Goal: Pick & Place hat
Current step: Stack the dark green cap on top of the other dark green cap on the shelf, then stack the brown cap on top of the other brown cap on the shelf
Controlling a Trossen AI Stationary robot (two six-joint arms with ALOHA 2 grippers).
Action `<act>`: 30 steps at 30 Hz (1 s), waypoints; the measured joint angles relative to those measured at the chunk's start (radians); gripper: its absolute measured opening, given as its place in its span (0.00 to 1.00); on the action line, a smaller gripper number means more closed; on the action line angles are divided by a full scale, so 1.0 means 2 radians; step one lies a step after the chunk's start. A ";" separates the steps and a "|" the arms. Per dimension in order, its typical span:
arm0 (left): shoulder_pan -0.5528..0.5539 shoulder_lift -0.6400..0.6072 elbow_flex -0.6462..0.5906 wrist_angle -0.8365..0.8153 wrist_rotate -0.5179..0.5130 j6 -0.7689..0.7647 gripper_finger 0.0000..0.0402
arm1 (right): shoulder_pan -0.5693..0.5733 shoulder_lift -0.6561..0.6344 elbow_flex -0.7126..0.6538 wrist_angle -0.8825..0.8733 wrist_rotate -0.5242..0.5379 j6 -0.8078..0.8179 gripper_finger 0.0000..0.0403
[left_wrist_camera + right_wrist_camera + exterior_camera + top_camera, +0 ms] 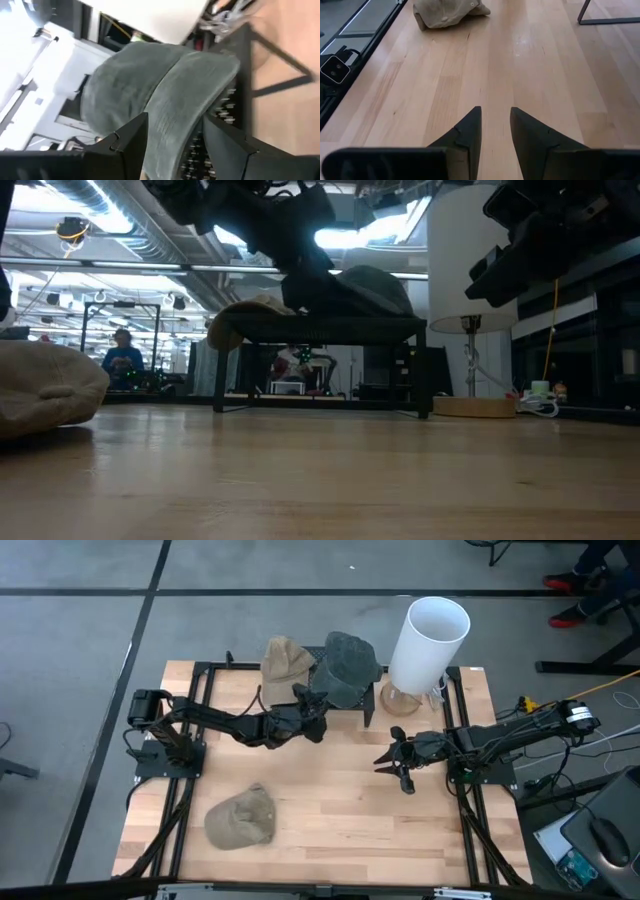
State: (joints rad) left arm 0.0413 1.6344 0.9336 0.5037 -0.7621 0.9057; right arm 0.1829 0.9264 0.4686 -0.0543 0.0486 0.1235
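Here the left hand [314, 712], fingers parted, straddles the grey-green cap's [347, 665] brim.

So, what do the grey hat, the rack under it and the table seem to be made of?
Grey hat: soft matte fabric, probably washed cotton; its surface looks faded and it sags.
Rack: dark matte frame, likely painted metal, with thin straight legs.
Table: light wood, smooth with a slight sheen; plank seams and grain show.
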 joint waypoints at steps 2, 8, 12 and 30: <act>-0.007 0.000 0.001 -0.017 0.000 -0.009 0.45 | 0.000 0.000 0.000 -0.002 0.000 0.001 0.26; -0.018 -0.001 0.001 -0.033 -0.025 -0.029 0.45 | 0.000 0.000 0.000 -0.006 0.000 0.001 0.26; -0.027 -0.002 0.001 -0.030 -0.045 -0.029 0.45 | 0.000 0.000 0.000 -0.006 0.000 0.003 0.26; -0.137 -0.064 0.096 -0.393 0.016 -0.371 0.44 | 0.022 0.001 0.000 0.013 0.004 0.030 0.26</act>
State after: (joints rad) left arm -0.2333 1.5069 1.1256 -0.2822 -0.7300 0.1638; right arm 0.2273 0.9276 0.4690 -0.0280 0.0574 0.1839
